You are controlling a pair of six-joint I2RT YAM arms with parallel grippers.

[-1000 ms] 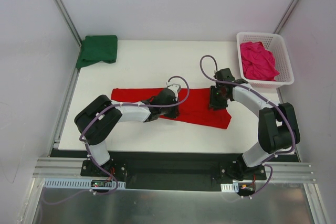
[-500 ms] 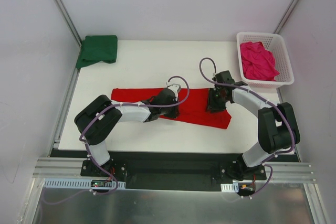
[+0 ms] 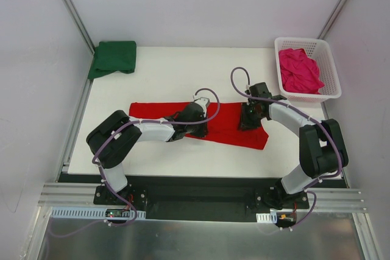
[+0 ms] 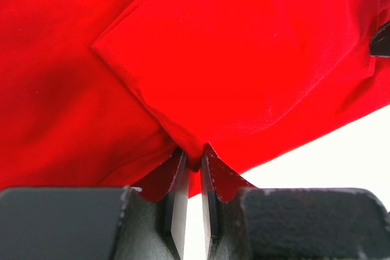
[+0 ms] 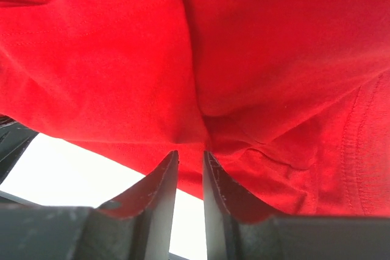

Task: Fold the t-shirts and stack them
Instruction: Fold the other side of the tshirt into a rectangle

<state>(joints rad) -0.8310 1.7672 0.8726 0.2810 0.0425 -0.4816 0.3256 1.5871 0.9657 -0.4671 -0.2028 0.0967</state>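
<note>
The red shirt (image 3: 228,129) lies spread across the middle of the worktop (image 3: 177,77). The left tool (image 4: 194,161) pinches a fold of it between nearly closed fingers, near the shirt's centre. The right tool (image 5: 189,158) is closing on a bunched fold toward the shirt's 3 o'clock end. The green shirt (image 3: 114,57) sits folded at the worktop's 10 o'clock corner. The pink shirt (image 3: 298,70) lies crumpled in the white basket (image 3: 298,39) at 2 o'clock.

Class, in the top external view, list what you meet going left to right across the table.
green t-shirt → left gripper → right gripper → magenta-pink t-shirt in the white basket. The red t-shirt, pinched by the left gripper only, spans them, so it is omitted.
</note>
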